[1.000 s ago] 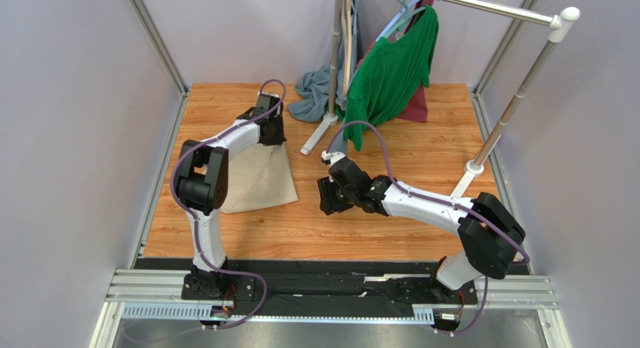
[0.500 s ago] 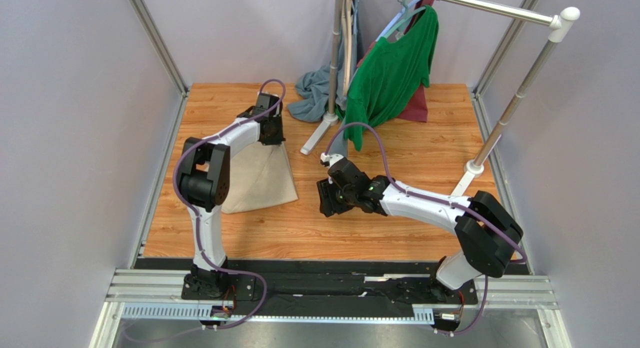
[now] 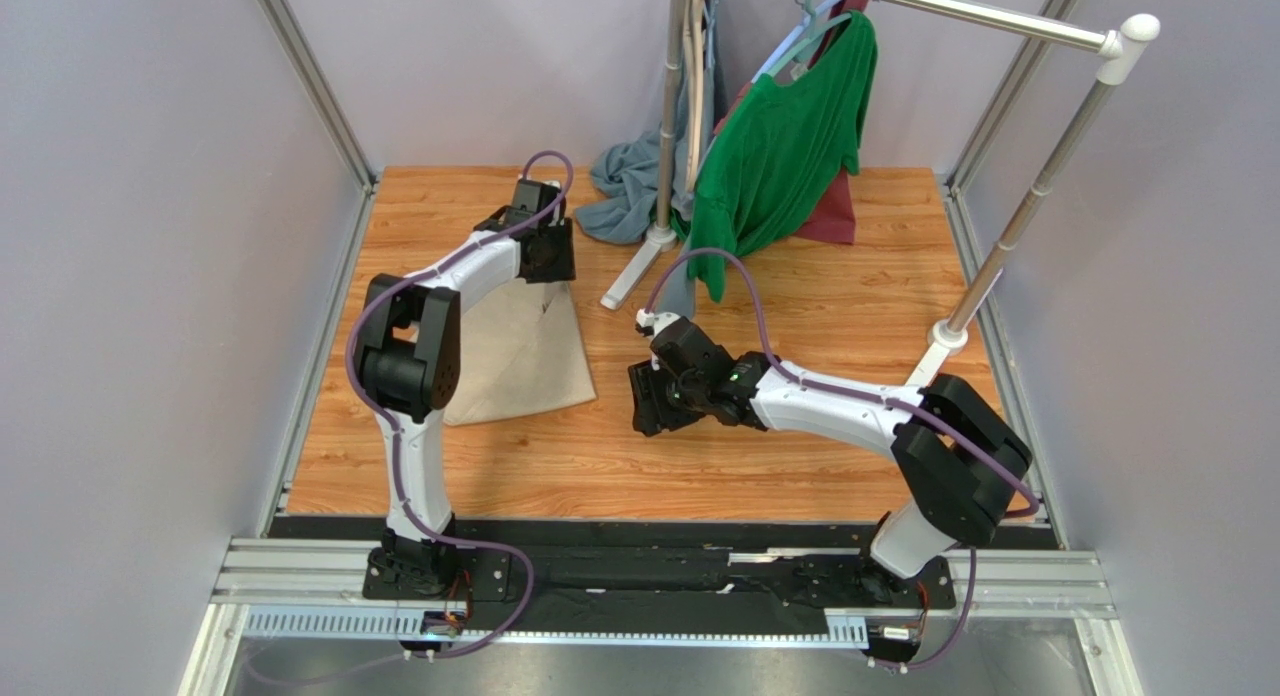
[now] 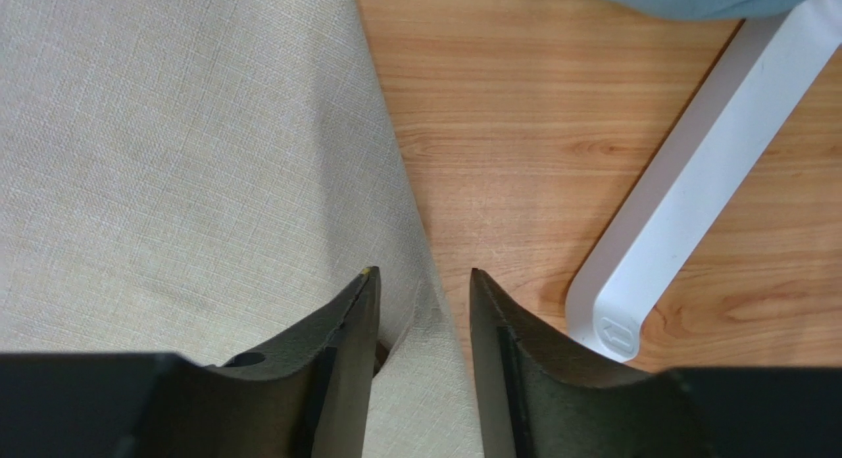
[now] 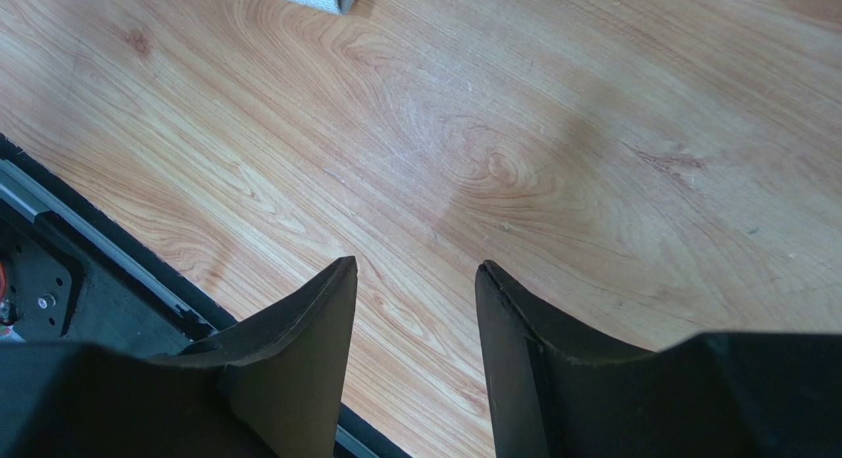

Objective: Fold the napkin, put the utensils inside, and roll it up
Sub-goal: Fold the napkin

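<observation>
Top external view: the napkin (image 3: pixel 519 359) lay flat on the left half of the tabletop (image 3: pixel 751 464). It was folded to a tapering shape, with the narrow end toward the far edge and the wide end toward the near edge. Over the narrow far tip stood the left gripper (image 3: pixel 544 261).

Left wrist view: jaws of the left gripper (image 4: pixel 420 275) apart, clear gap between them. The napkin (image 4: pixel 178 132) filled the left of the view, and its right edge ran down into that gap. Right of the edge was bare wood, then the white rack foot (image 4: pixel 682 201), apart from the cloth.

The right gripper (image 3: pixel 646 408) sat near the tabletop's middle, well apart from the napkin's right side. Right wrist view: jaws of the right gripper (image 5: pixel 415 266) apart, nothing between them, only bare wood below.

At the far edge, a grey-blue cloth (image 3: pixel 619 179) lay heaped by the rack pole, and a green shirt (image 3: pixel 781 141) hung just beside it.
</observation>
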### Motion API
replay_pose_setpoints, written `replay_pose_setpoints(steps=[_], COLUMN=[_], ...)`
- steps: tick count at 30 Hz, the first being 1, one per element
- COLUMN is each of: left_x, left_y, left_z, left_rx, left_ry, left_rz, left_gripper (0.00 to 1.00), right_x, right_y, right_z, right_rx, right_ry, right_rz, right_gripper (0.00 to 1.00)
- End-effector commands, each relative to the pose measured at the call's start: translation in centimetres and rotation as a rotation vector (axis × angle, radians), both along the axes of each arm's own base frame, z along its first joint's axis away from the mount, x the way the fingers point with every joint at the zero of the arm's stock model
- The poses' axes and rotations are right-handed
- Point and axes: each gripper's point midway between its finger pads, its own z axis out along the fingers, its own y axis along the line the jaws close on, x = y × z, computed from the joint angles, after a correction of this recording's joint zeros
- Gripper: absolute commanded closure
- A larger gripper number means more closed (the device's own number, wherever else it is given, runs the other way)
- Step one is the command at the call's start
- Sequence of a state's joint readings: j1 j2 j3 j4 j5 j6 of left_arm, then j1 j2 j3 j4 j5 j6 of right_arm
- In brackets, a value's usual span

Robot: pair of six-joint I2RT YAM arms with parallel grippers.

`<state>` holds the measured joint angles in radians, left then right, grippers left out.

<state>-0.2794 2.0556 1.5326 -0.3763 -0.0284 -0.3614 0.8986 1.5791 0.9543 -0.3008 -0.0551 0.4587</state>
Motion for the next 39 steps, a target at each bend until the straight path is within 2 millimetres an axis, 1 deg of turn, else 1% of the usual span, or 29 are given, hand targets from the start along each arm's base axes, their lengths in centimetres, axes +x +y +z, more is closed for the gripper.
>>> replay_pose_setpoints(steps=[1, 2, 3, 4, 5, 6, 7, 8, 9, 10, 11, 12, 13, 14, 15, 16, 17, 18, 19, 20, 21, 22, 23, 25, 26, 30, 34, 35, 39], left_x=[1.3, 1.2, 1.2, 0.8, 0.7, 0.4, -0.4, -0.6, -0.9, -2.1, -2.2, -2.7, -3.9, -4.2, -5.3, -5.8, -6.1, -6.9, -7.3, -7.7, -8.3, -8.6, -9.0, -9.7, -10.0, -10.9, -11.4, -11.5, -11.6], left_y=[0.7, 1.1, 1.3, 1.6, 1.9, 2.1, 2.6, 2.9, 3.1, 3.6, 4.0, 4.4, 4.9, 4.9, 5.8, 6.1, 6.1, 6.5, 6.7, 6.7, 6.9, 7.1, 6.7, 6.9, 6.9, 7.4, 7.9, 7.9, 8.1], left_z=[2.2, 2.3, 3.1, 2.9, 3.2, 4.3, 3.6, 4.0, 5.4, 4.3, 5.9, 5.9, 4.8, 6.3, 5.3, 5.4, 6.6, 6.0, 6.2, 7.2, 6.8, 6.9, 7.5, 7.5, 7.9, 8.1, 8.2, 8.3, 8.4], left_rx=[0.015, 0.02, 0.018, 0.02, 0.013, 0.006, 0.009, 0.002, -0.011, -0.01, -0.042, -0.057, -0.066, -0.111, -0.12, -0.135, -0.169, -0.173, -0.183, -0.208, -0.21, -0.217, -0.243, -0.248, -0.252, -0.249, -0.241, -0.242, -0.246], left_ry=[-0.058, -0.061, -0.073, -0.067, -0.07, -0.089, -0.073, -0.091, -0.124, -0.102, -0.143, -0.144, -0.12, -0.16, -0.137, -0.142, -0.173, -0.159, -0.165, -0.185, -0.175, -0.179, -0.184, -0.181, -0.188, -0.193, -0.194, -0.197, -0.199], left_rz=[0.015, 0.028, 0.037, 0.047, 0.068, 0.077, 0.091, 0.11, 0.122, 0.133, 0.16, 0.176, 0.19, 0.206, 0.228, 0.239, 0.248, 0.26, 0.265, 0.268, 0.274, 0.284, 0.268, 0.269, 0.267, 0.27, 0.273, 0.274, 0.275], left_gripper=[0.41, 0.39, 0.37, 0.33, 0.32, 0.29, 0.24, 0.23, 0.23, 0.23, 0.22, 0.22, 0.22, 0.22, 0.22, 0.22, 0.21, 0.21, 0.21, 0.21, 0.21, 0.21, 0.21, 0.21, 0.21, 0.2, 0.2, 0.2, 0.2], right_x=[1.0, 1.1, 1.3, 1.4, 1.7, 2.0, 2.1, 2.2, 2.3, 2.6, 2.6, 2.8, 2.9, 3.2, 3.3, 3.6, 4.0, 4.2, 4.4, 4.9, 5.2, 5.3, 5.9, 6.3, 6.5, 7.0, 7.4, 7.5, 7.6], right_y=[1.9, 2.1, 2.5, 2.7, 3.1, 3.6, 3.9, 4.5, 5.0, 5.5, 6.1, 6.5, 7.0, 7.5, 7.8, 8.1, 8.4, 8.6, 8.8, 9.5, 9.8, 10.1, 10.5, 10.7, 10.8, 10.9, 10.4, 10.4, 10.5], right_z=[1.2, 1.2, 1.6, 1.6, 1.8, 2.4, 2.6, 2.7, 2.9, 3.2, 2.9, 2.8, 2.9, 3.1, 2.4, 2.3, 2.2, 1.3, 1.0, 1.4, 1.3, 0.4, 0.7, -0.2, -0.2, -0.5, -1.3, -1.8, -2.8], right_rx=[0.078, 0.085, 0.096, 0.097, 0.111, 0.127, 0.134, 0.151, 0.164, 0.179, 0.187, 0.195, 0.207, 0.225, 0.218, 0.224, 0.232, 0.222, 0.219, 0.245, 0.253, 0.248, 0.261, 0.252, 0.254, 0.254, 0.235, 0.227, 0.217], right_ry=[-0.021, -0.024, -0.031, -0.031, -0.04, -0.05, -0.055, -0.06, -0.063, -0.069, -0.062, -0.06, -0.064, -0.065, -0.059, -0.06, -0.07, -0.061, -0.059, -0.077, -0.082, -0.073, -0.089, -0.087, -0.089, -0.097, -0.096, -0.096, -0.081], right_rz=[-0.007, -0.007, -0.004, -0.003, -0.003, -0.003, -0.001, 0.006, 0.008, 0.01, 0.016, 0.016, 0.018, 0.018, 0.019, 0.014, 0.009, 0.001, -0.001, 0.001, -0.002, -0.006, -0.012, -0.026, -0.034, -0.063, -0.09, -0.092, -0.089], right_gripper=[0.49, 0.49, 0.48, 0.49, 0.49, 0.49, 0.49, 0.49, 0.49, 0.49, 0.5, 0.5, 0.51, 0.51, 0.52, 0.52, 0.53, 0.53, 0.54, 0.55, 0.55, 0.56, 0.57, 0.58, 0.58, 0.59, 0.6, 0.6, 0.64])
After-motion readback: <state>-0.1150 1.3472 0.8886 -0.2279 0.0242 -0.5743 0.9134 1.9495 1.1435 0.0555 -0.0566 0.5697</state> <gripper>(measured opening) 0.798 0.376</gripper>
